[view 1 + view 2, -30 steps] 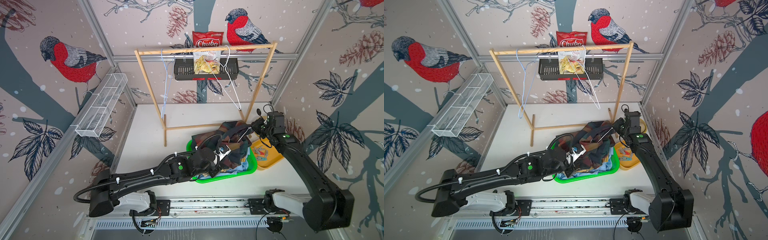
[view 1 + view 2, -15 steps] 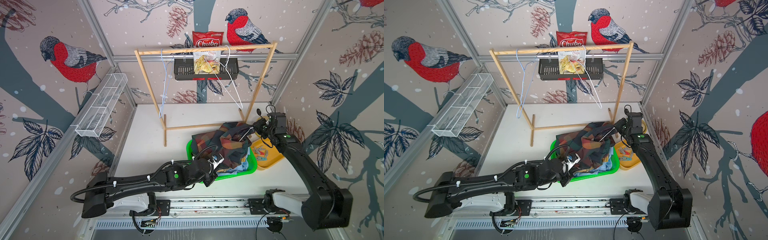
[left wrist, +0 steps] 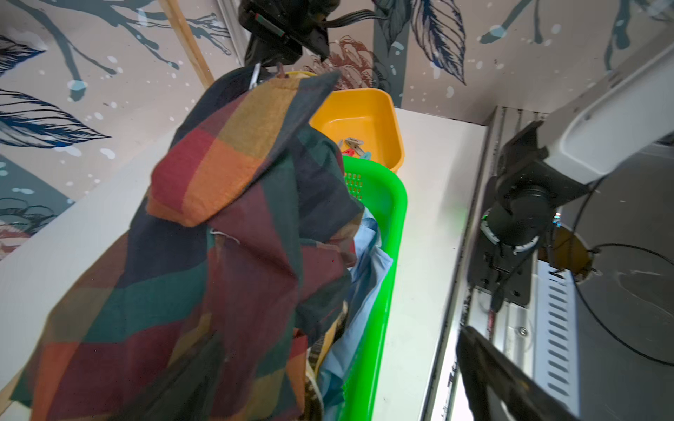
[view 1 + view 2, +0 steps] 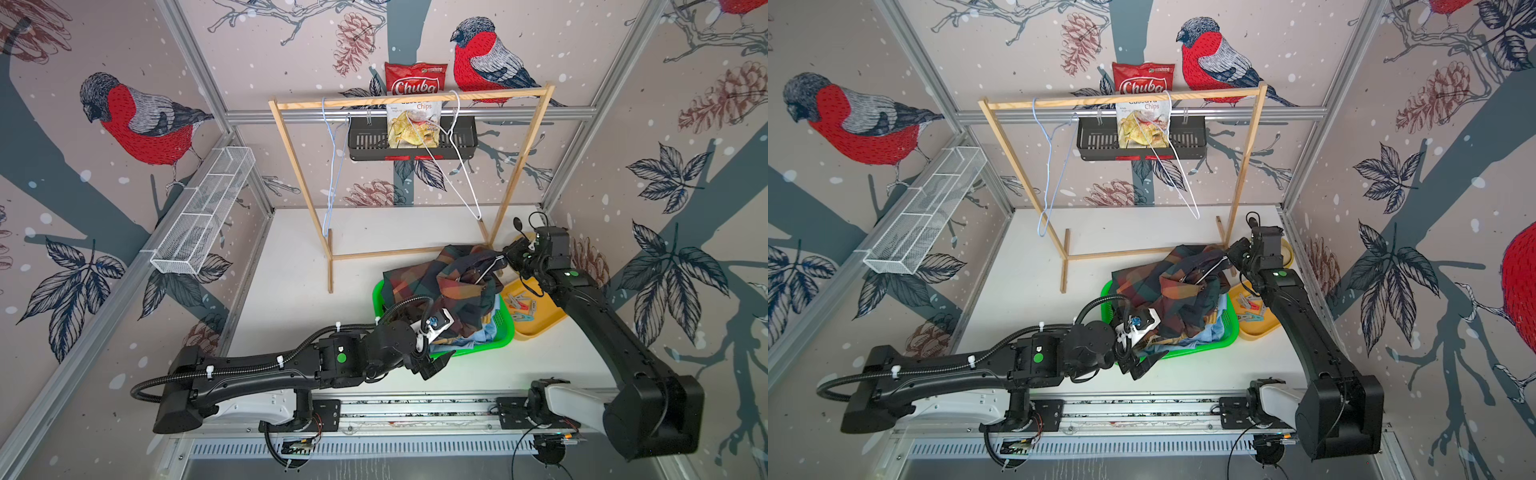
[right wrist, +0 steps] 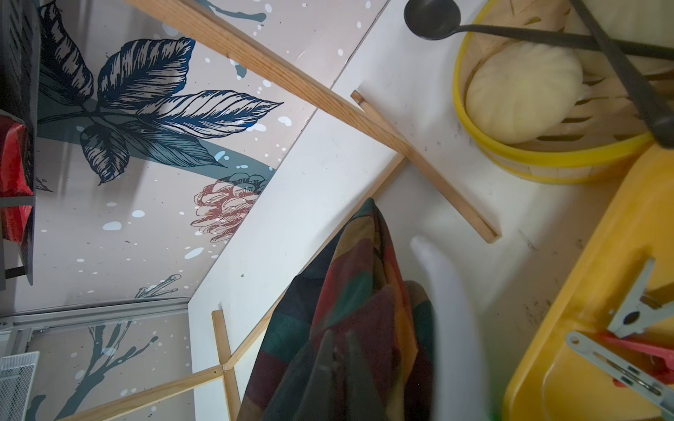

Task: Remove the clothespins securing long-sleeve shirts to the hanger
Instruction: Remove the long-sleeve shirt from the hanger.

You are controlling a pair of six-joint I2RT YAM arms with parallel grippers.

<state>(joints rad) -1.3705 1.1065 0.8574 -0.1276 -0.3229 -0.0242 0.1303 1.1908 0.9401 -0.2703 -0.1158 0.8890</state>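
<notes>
White tabletop (image 4: 291, 299) boxed in by bird wallpaper (image 4: 145, 124): right of centre in both top views the checked shirt (image 4: 449, 286) drapes over a green basket (image 4: 478, 351), its white hanger (image 4: 494, 265) pinched in the right gripper (image 4: 508, 254). Below it the left gripper (image 4: 432, 366), jaws spread, hovers at the basket's lower rim. Clothespins (image 4: 521, 307) lie in the yellow tray (image 4: 540, 326) beside it.

1. The left arm (image 4: 291, 374) is wearing matte black casing, showing a green dot (image 4: 341, 357).
2. A ribbed black cable (image 4: 245, 367) is running along it under white ties (image 4: 210, 371).
3. The right arm (image 4: 602, 328) is showing matching black casing.
</notes>
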